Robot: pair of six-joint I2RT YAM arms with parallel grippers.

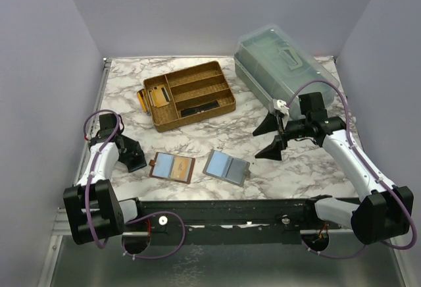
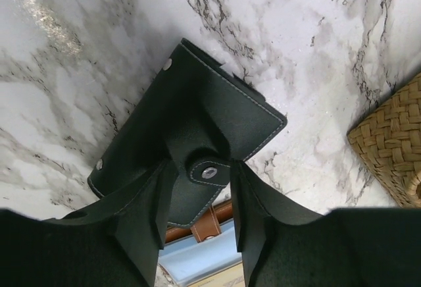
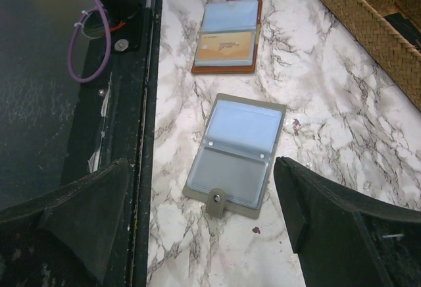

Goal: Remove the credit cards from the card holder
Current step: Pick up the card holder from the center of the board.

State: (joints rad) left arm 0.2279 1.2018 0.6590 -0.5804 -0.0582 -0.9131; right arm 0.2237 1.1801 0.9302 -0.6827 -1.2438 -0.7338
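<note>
**Black bifold card holder (image 2: pixel 197 116), still fastened**

Lies closed near-left on the marble tabletop (image 2: pixel 316 50). The credit cards are unseen, presumably inside. Its snapped strap tab (image 2: pixel 209 172) sits between the half-open left gripper (image 2: pixel 202 191), likely for unfastening, with no hold evident. The right gripper (image 1: pixel 271 138) is spread wide, empty.

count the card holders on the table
3. A closed black card holder lies at the left, an open brown one near the front middle, and an open grey one just right of it. The closed bin could hide more.
</note>
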